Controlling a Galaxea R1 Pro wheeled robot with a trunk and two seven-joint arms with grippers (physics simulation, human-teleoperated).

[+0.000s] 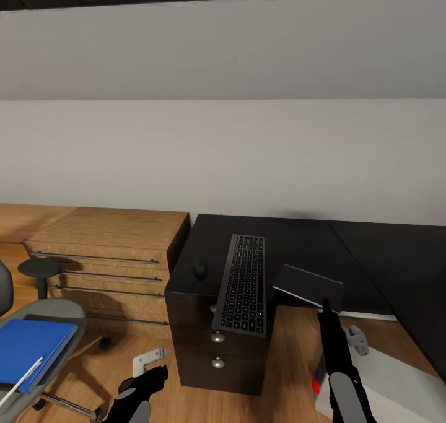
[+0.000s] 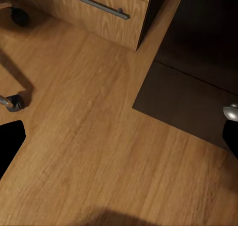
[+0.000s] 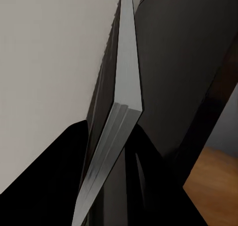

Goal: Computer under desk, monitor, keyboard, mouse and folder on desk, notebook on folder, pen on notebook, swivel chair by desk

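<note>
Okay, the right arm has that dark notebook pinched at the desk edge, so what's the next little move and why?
Probably hold the notebook where it is in the right gripper. Its base, the blue folder, lies on the swivel chair with the pen across it, so the left gripper should fetch the folder first.

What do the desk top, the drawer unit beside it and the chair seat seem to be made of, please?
The desk top looks like glossy black laminate, faintly reflective. The drawer unit looks like light matt wood with visible grain and metal bar handles. The swivel chair seat seems grey padded fabric.

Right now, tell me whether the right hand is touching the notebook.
Touching. The right wrist view shows the right hand with a finger on each side of the notebook, clamping its edge.
</note>
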